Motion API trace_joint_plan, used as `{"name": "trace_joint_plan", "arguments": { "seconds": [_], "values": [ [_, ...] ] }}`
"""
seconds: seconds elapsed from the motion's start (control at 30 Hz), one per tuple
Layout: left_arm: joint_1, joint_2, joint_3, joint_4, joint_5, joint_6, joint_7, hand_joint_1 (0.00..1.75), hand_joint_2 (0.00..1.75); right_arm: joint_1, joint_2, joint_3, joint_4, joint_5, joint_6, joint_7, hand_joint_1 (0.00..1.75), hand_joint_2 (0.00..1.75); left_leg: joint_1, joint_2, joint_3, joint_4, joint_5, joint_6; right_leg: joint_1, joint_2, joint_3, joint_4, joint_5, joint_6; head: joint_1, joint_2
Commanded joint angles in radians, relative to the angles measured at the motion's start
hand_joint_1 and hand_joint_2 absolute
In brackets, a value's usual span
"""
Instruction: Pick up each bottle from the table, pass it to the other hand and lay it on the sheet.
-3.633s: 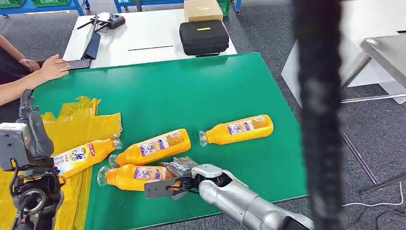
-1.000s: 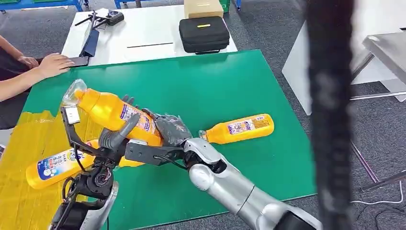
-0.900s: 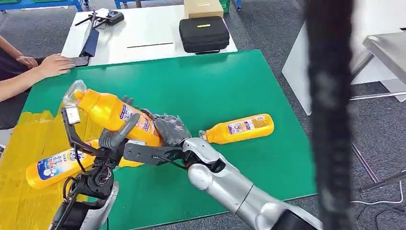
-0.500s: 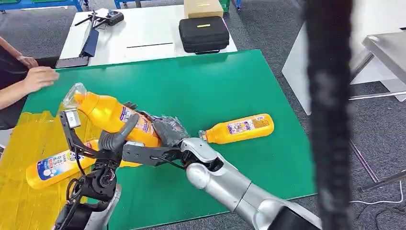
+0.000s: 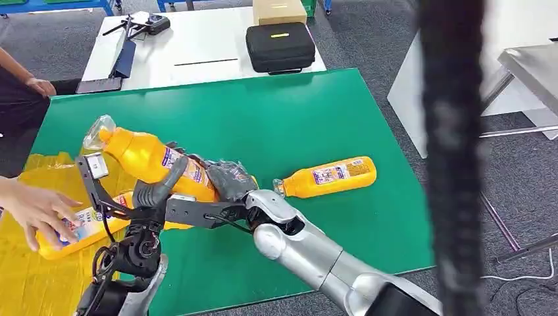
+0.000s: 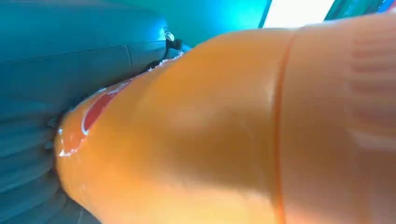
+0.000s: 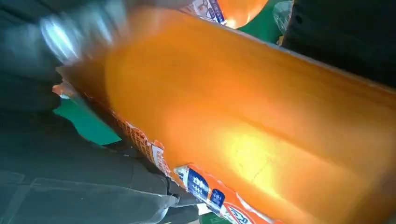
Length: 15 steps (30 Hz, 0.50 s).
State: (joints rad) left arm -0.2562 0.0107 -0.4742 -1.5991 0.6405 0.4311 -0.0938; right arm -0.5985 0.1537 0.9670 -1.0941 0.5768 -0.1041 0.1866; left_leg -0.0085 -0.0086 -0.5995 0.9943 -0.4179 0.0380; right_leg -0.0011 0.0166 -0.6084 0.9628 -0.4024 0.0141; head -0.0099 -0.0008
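Observation:
An orange bottle (image 5: 146,160) with a clear cap is held tilted above the green table (image 5: 263,112). My left hand (image 5: 160,189) grips its middle, thumb across the label. My right hand (image 5: 228,179) holds its base end. The bottle (image 6: 224,130) is pressed close against the left hand (image 6: 37,93), and the same bottle (image 7: 261,121) lies in the right hand (image 7: 70,177). A second bottle (image 5: 329,176) lies on the table to the right. A third bottle (image 5: 85,222) lies on the yellow sheet (image 5: 26,283), touched by a person's hand (image 5: 36,209). An orange bit of another bottle (image 5: 175,225) shows under my hands.
Beyond the green table stands a white table (image 5: 197,46) with a black case (image 5: 280,47), a cardboard box (image 5: 279,10) and a dark tablet (image 5: 99,84). A blurred dark vertical bar (image 5: 451,158) crosses the right side. Grey floor lies beyond the table's right edge.
The person's hand left the far table edge and now reaches from the left onto the bottle on the sheet. The held bottle was lifted off the table, and both my hands moved.

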Motion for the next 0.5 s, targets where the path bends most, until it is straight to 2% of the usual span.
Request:
{"name": "trace_joint_plan", "arguments": {
  "seconds": [0.03, 0.13, 0.17, 0.2, 0.27, 0.33, 0.43, 0.5],
  "values": [
    [-0.112, -0.001, 0.01, 0.015, -0.004, 0.005, -0.005, 1.75, 1.75, 0.034, -0.008, 0.101, 0.066, 0.005, 0.046, -0.012, 1.75, 1.75, 0.001, -0.004, 0.004, 0.0, -0.002, -0.003, 0.001, -0.006, 0.006, 0.0, -0.003, 0.0, 0.0, 0.0],
    [-0.111, -0.002, 0.01, 0.014, -0.011, 0.01, -0.012, 1.75, 1.75, 0.035, -0.008, 0.097, 0.064, 0.003, 0.045, -0.012, 1.75, 1.75, 0.001, -0.004, 0.005, 0.0, -0.002, -0.003, 0.001, -0.006, 0.006, 0.0, -0.003, 0.0, 0.0, 0.0],
    [-0.114, 0.005, 0.015, 0.014, -0.032, 0.021, -0.03, 1.75, 1.75, 0.04, -0.009, 0.082, 0.064, -0.014, 0.047, -0.012, 0.02, 1.75, 0.002, -0.004, 0.006, 0.001, -0.002, -0.004, 0.002, -0.006, 0.008, 0.001, -0.004, 0.0, 0.0, 0.0],
    [-0.123, 0.019, 0.02, 0.017, -0.065, 0.035, -0.051, 1.75, 1.75, 0.042, -0.017, 0.066, 0.063, -0.023, 0.042, -0.01, 0.0, 0.0, 0.002, -0.004, 0.003, 0.0, -0.001, -0.003, 0.001, -0.005, 0.005, -0.001, -0.002, 0.0, 0.0, 0.0],
    [-0.146, 0.056, 0.031, 0.029, -0.17, 0.077, -0.097, 1.75, 1.75, 0.043, -0.036, 0.036, 0.059, -0.035, 0.03, -0.008, 0.0, 0.0, 0.002, -0.004, 0.003, 0.0, -0.001, -0.003, 0.002, -0.006, 0.005, 0.0, -0.002, 0.0, 0.0, 0.0],
    [-0.19, 0.113, 0.036, 0.086, -0.475, 0.175, -0.147, 1.75, 1.75, 0.047, -0.056, -0.004, 0.05, -0.034, 0.026, -0.01, 0.0, 0.0, 0.002, -0.004, 0.004, 0.001, -0.001, -0.003, 0.002, -0.006, 0.005, 0.0, -0.002, 0.0, 0.0, 0.0],
    [-0.229, 0.157, 0.102, 0.212, -0.878, 0.247, -0.14, 1.75, 1.75, 0.051, -0.07, -0.039, 0.023, -0.012, 0.056, -0.014, 0.0, 0.0, 0.001, -0.005, 0.002, 0.0, 0.0, -0.002, 0.001, -0.005, 0.003, 0.0, -0.001, 0.0, 0.0, 0.0],
    [-0.239, 0.192, 0.127, 0.294, -1.02, 0.267, -0.136, 1.75, 1.75, 0.061, -0.061, -0.047, 0.015, -0.005, 0.066, -0.01, 0.0, 0.0, 0.001, -0.001, 0.004, -0.001, 0.0, -0.002, 0.001, -0.002, 0.004, 0.0, -0.001, 0.0, 0.001, 0.0]
  ]
}}
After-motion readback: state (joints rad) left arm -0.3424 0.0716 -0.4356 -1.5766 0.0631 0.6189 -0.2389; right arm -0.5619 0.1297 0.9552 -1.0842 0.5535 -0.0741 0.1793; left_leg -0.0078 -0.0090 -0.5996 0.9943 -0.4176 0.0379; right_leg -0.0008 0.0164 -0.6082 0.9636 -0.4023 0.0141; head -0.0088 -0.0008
